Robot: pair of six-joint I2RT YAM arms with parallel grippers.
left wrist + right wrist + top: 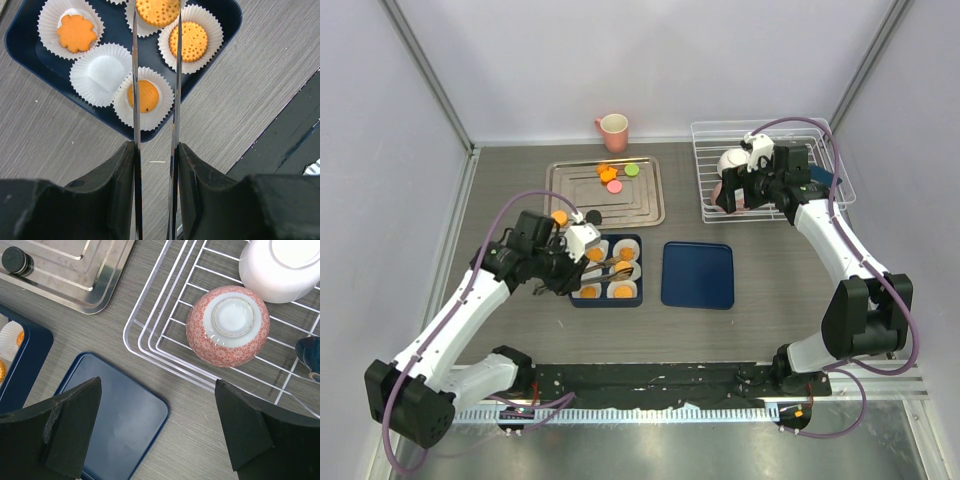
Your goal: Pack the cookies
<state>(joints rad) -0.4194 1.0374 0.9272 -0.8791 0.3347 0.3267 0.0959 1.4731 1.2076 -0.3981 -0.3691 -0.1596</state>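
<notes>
Left fingers [134, 75]: two long thin blades are pinched on the sides of a round orange cookie [157, 11], which is held over the dark blue box [117, 22].
Box: it is set on the grey worktop [760, 330], near left, and is lined with white paper cups. A smooth orange cookie [145, 95], a dotted orange cookie [188, 41] and a flower-shaped orange cookie [76, 32] are each laid in a cup. A plain white cup [102, 74] is seen between the smooth and flower-shaped ones.
Lid: a flat blue lid [698, 274] is laid just beside the box, on its right.
Steel tray [640, 200]: loose cookies are left on it beyond the box: orange ones [606, 172], a pink one [614, 186], a green one [632, 169] and a black one [592, 215].
Right fingers [65, 425]: they are spread wide and held in the air at the near left corner of the wire rack [820, 135], where an upturned red patterned bowl [227, 325] and a white bowl [282, 267] are kept.
Pink mug [613, 127]: it is stood upright at the far edge.
</notes>
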